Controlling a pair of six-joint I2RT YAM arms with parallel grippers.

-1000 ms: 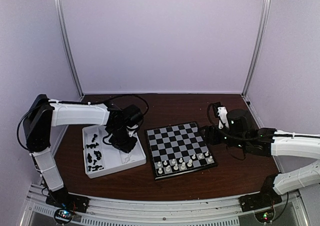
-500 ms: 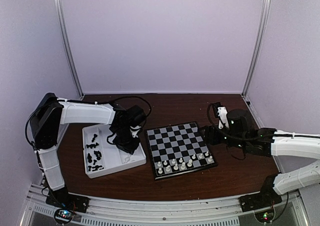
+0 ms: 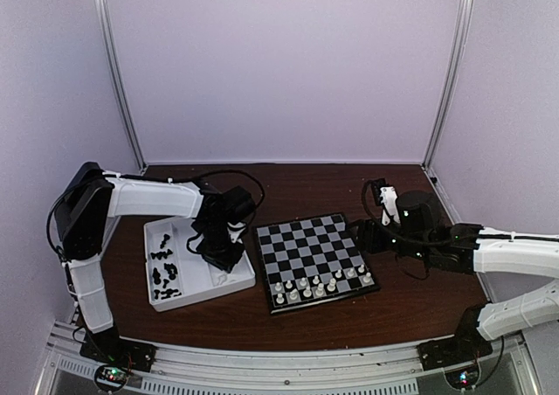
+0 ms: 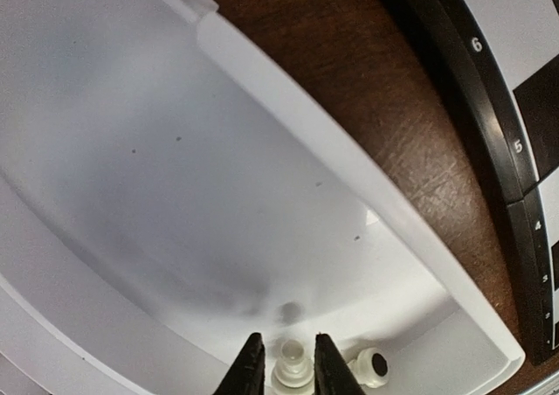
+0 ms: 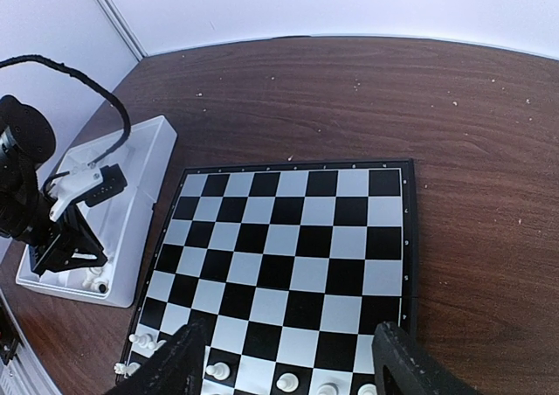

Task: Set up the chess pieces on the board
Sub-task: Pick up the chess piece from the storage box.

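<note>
The board [image 3: 306, 242] lies mid-table, with cream-white chess pieces [image 3: 319, 286] along its near rows; they also show in the right wrist view [image 5: 288, 382]. Black pieces [image 3: 164, 268] lie in the left compartment of the white tray [image 3: 210, 294]. My left gripper [image 3: 223, 255] is down in the tray's right compartment. Its fingers [image 4: 253, 369] are closed around a cream-white piece [image 4: 291, 364]. A second white piece [image 4: 371, 366] lies on its side just right of it. My right gripper [image 5: 293, 360] is open and empty, hovering above the board's right side [image 3: 360, 235].
The tray's wall [image 4: 288, 124] runs close to the board's black rim [image 4: 489, 133], with a strip of brown table between them. Purple walls and metal posts enclose the table. A black cable loops over the left arm [image 3: 236, 181].
My left arm has shifted a little toward the board inside the tray's right compartment. The right arm has not moved.
</note>
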